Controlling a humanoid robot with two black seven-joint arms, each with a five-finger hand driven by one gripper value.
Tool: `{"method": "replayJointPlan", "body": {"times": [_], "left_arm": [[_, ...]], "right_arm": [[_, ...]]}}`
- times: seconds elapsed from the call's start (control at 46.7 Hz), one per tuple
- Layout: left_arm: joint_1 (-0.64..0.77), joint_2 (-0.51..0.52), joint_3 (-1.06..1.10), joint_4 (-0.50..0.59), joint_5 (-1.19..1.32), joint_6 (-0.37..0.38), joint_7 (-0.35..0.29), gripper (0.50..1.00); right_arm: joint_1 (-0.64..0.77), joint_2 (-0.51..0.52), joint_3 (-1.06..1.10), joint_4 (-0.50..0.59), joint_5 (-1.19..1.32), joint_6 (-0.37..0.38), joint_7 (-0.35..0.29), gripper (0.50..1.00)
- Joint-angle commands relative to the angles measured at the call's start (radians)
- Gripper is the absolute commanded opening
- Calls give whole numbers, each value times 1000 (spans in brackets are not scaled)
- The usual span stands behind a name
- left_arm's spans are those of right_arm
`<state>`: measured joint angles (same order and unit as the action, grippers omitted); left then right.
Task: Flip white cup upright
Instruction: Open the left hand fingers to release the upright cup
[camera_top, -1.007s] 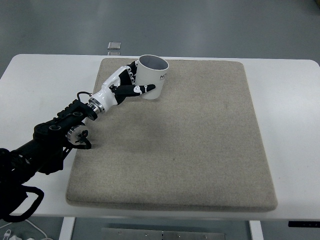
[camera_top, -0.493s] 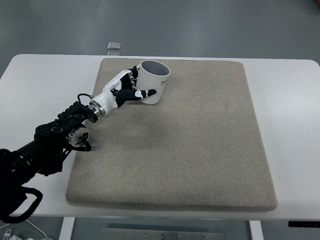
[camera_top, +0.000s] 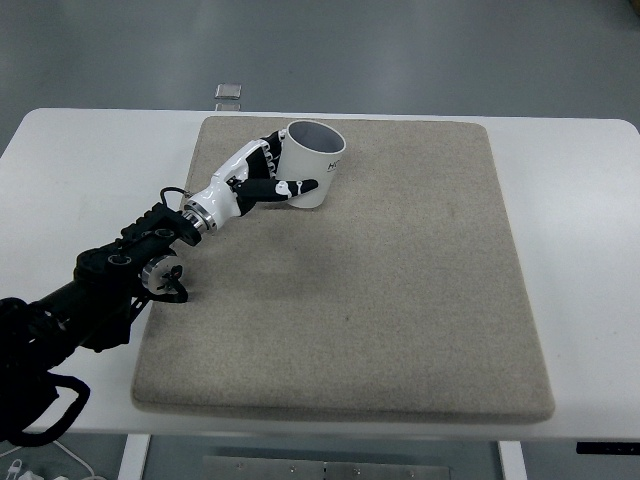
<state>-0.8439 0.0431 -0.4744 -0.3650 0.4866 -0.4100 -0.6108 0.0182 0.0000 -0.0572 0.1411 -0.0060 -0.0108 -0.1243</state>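
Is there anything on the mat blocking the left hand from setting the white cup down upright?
Nothing visible. The left hand grips the white cup, mouth up, at the mat's far left corner; nothing else is on the mat.

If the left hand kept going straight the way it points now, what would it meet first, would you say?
The left hand already grips the cup and points toward the upper right. Past the cup, only bare mat and then table lie along that line; the way looks free, though height is hard to judge.
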Motion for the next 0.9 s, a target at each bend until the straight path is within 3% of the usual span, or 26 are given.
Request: {"method": "replayJointPlan", "body": {"times": [0.0, 0.879], "left_arm": [[0, 0, -1, 0, 0, 0, 0, 994], [-52, 6, -58, -11, -17, 0, 0, 994]], "right_arm": [[0, 0, 0, 0, 0, 0, 0, 930], [0, 0, -1, 0, 0, 0, 0, 930]]}}
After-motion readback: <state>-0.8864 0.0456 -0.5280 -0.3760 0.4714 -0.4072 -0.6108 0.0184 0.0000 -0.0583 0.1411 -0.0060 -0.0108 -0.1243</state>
